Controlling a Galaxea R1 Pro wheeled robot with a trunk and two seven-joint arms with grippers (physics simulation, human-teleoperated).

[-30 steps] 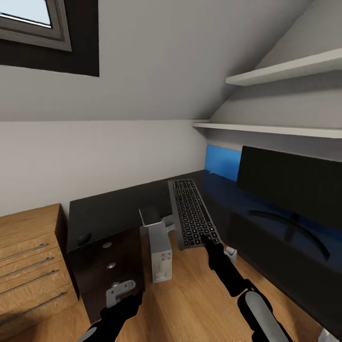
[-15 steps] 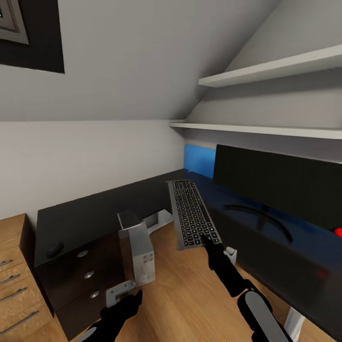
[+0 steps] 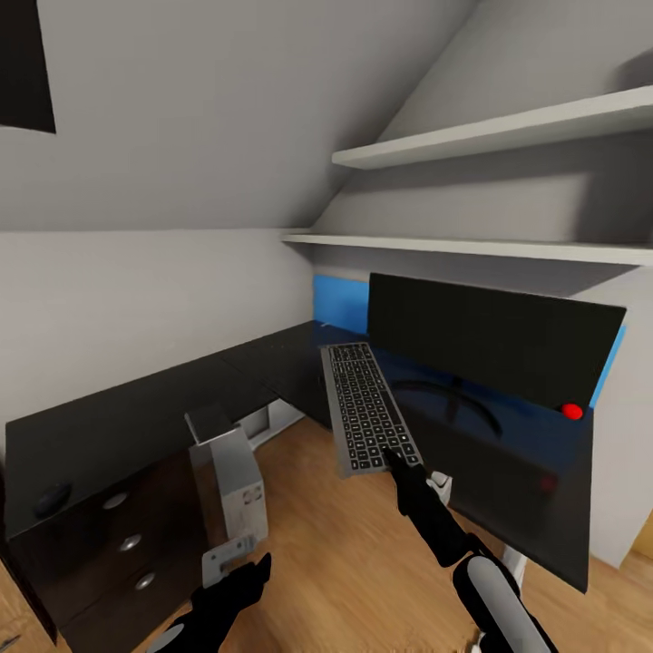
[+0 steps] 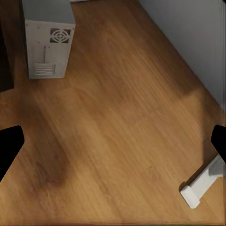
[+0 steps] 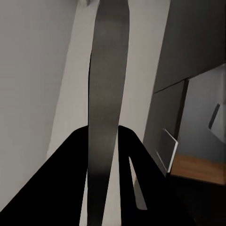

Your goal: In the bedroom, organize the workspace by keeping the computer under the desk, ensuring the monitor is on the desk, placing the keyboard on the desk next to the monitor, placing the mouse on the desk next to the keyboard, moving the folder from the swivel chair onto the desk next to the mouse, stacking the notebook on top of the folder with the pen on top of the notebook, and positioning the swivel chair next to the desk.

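Head view: one keyboard (image 3: 365, 405), one monitor (image 3: 490, 339).

Head cam looks down from above at the bench (image 3: 136, 413) corner; left wrist cam stares at the floor (image 4: 122, 122), sharing the computer (image 3: 238, 472); right wrist cam hugs the keyboard (image 5: 106, 94) edge-on.

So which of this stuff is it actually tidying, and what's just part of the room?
Part of the job:
- keyboard, held by the right gripper
- monitor
- desk
- mouse
- computer on the floor

Just part of the room:
- wall shelves
- red ball
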